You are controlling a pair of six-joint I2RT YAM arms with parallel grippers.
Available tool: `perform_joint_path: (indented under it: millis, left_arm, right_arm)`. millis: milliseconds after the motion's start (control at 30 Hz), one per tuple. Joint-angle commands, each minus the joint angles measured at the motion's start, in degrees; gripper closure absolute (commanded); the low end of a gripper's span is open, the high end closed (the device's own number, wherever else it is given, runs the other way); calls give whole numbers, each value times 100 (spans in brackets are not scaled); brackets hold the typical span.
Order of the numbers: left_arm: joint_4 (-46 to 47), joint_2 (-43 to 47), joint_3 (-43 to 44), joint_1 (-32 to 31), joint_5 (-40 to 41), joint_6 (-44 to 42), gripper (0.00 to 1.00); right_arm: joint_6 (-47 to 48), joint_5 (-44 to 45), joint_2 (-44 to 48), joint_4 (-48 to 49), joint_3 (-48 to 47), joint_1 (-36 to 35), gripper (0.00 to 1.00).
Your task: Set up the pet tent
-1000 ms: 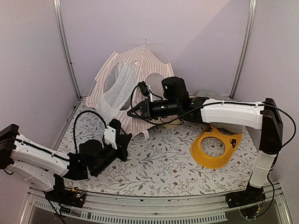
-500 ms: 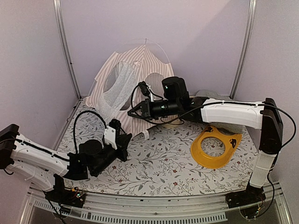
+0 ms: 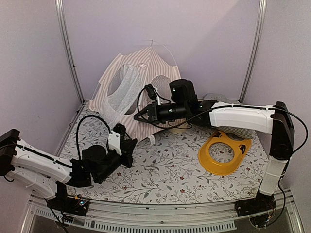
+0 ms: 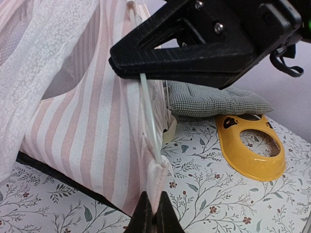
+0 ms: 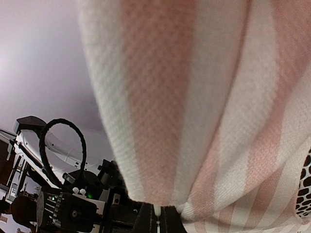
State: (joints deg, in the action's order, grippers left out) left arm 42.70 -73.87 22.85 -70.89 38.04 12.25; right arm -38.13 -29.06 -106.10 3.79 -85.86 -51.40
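Note:
The pink-and-white striped pet tent (image 3: 127, 90) stands half raised at the back left, and its mesh window (image 3: 163, 82) faces front. My right gripper (image 3: 136, 117) is shut on a thin white pole (image 4: 147, 109) at the tent's front edge. In the right wrist view the pole (image 5: 157, 211) sits between the closed fingers under hanging fabric (image 5: 194, 97). My left gripper (image 4: 153, 216) is shut on the tent's fabric corner pocket (image 4: 156, 177), where the pole's lower end sits. In the top view the left gripper (image 3: 138, 142) is just below the right one.
A yellow ring-shaped piece (image 3: 224, 153) lies on the flowered mat at the right. A green-and-white checked cushion (image 4: 214, 102) lies behind it. A small cream object (image 4: 168, 133) sits by the tent's base. Walls and metal posts (image 3: 68, 53) close in the back and sides.
My right gripper has stayed almost still with the pole. The left arm and the tent corner have not visibly moved.

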Motion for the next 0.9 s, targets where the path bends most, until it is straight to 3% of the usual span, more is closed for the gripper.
perform_joint_path:
  millis: [0,867]
  left_arm:
    - [-1440,-227,-422,-487,-689,42,100]
    - [-1431,-276,-391,-486,-727,53,100]
  right_arm:
    - [-19,1271,292,1502,-484,883,100]
    - [-236,1098,73,1703,-212,851,100]
